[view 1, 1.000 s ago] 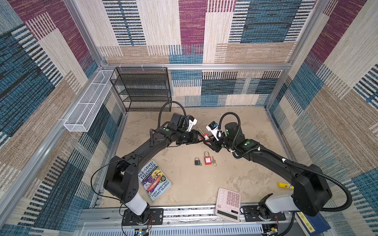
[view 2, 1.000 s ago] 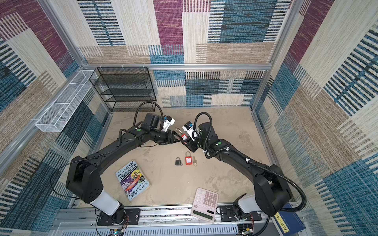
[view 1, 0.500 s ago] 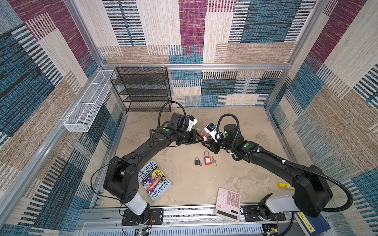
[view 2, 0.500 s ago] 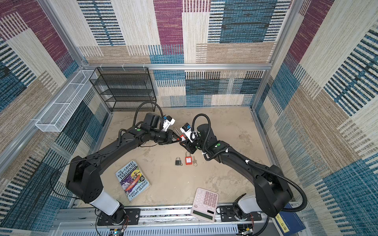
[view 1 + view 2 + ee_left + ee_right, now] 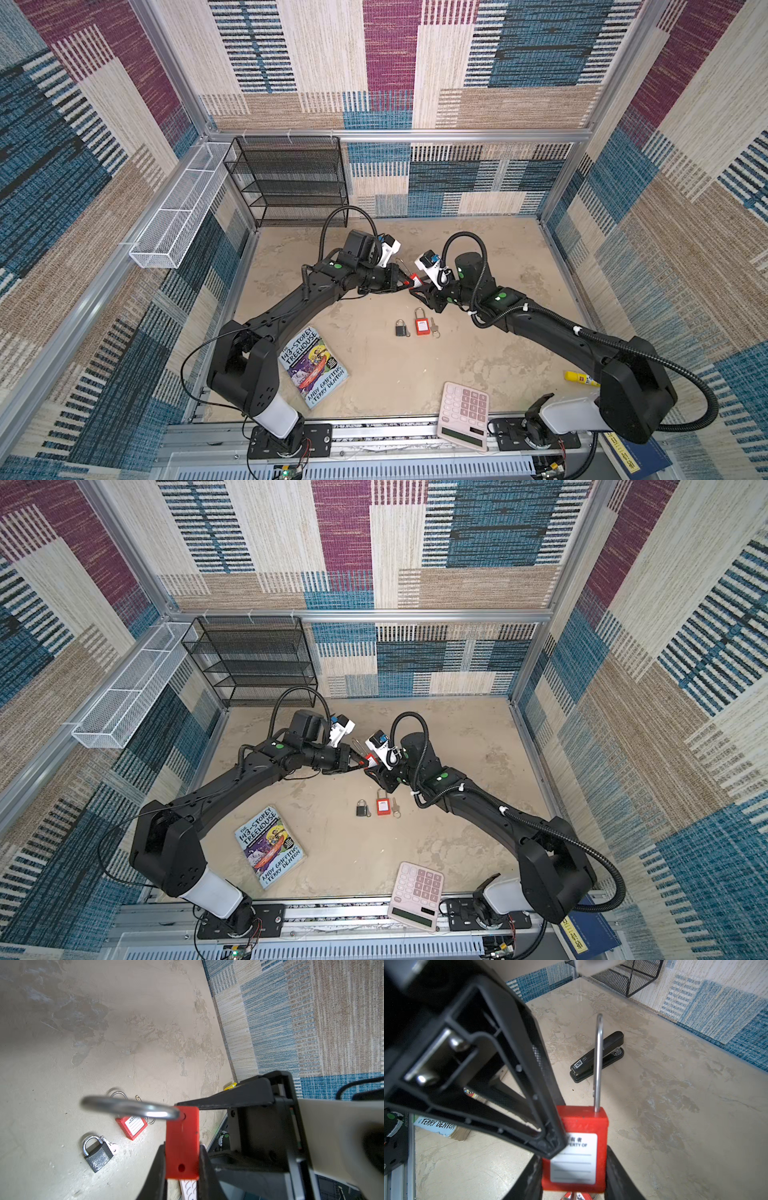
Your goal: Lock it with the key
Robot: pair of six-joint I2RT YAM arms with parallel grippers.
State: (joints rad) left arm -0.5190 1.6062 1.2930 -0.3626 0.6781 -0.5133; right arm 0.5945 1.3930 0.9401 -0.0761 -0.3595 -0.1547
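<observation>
A red padlock [image 5: 181,1136] hangs in the air above the middle of the table, between the two arms. Its steel shackle [image 5: 128,1106] is swung open, and one shackle hole in the body is empty. My left gripper [image 5: 182,1153] is shut on the padlock's broad faces. My right gripper [image 5: 574,1159] holds the same padlock [image 5: 583,1124] from the opposite side, its fingers along both edges of the labelled face. In a top view the two grippers meet at the padlock [image 5: 411,279]. A key [image 5: 435,327] lies on the table beside a second red padlock [image 5: 422,326].
A grey padlock [image 5: 401,328] with its own key lies left of the second red one. A book [image 5: 313,368] and a calculator [image 5: 465,409] lie near the front edge. A stapler [image 5: 598,1057], a black mesh rack [image 5: 291,183] and a white wire basket [image 5: 174,216] stand further back and left.
My left jaws have closed on the red padlock that the right gripper holds up. The right arm has shifted slightly toward the left arm.
</observation>
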